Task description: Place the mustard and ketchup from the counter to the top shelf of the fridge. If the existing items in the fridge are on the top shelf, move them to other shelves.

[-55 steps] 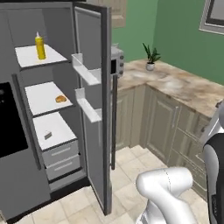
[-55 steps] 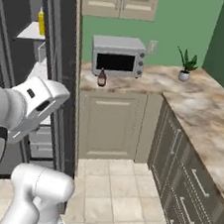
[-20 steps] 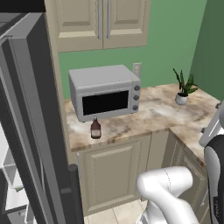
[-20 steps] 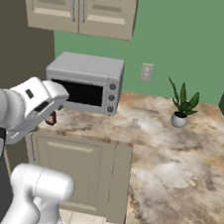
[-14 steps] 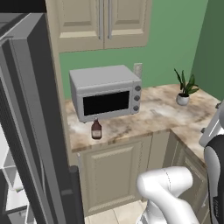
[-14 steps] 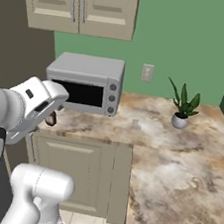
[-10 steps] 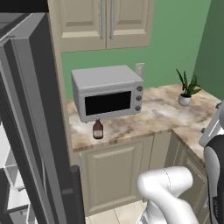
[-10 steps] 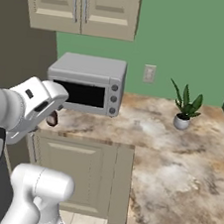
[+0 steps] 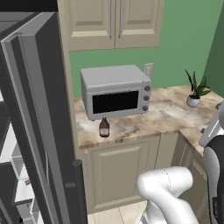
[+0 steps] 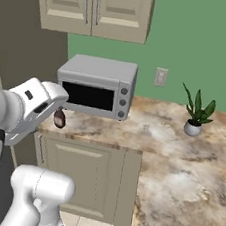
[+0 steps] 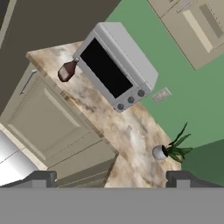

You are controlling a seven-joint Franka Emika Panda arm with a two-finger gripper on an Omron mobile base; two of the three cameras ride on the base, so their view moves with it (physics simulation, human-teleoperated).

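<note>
The ketchup, a small dark reddish-brown bottle, stands on the marbled counter just in front of the microwave's left end. In the right base view my arm partly covers the ketchup. My gripper is open, its two dark fingertips far apart with nothing between them. It hangs well short of the ketchup, off the counter's front edge. The grey fridge door stands open at the left. The mustard is out of view, but a small existing item shows low on the left.
A grey microwave sits at the back of the counter under beige wall cabinets. A potted plant stands in the corner at right. White door shelves show low on the left. Beige cabinet fronts lie below.
The base has swung away from the open fridge to face the counter, so both base views shifted. Over the last second the scene slid only slightly. The ketchup has not moved.
</note>
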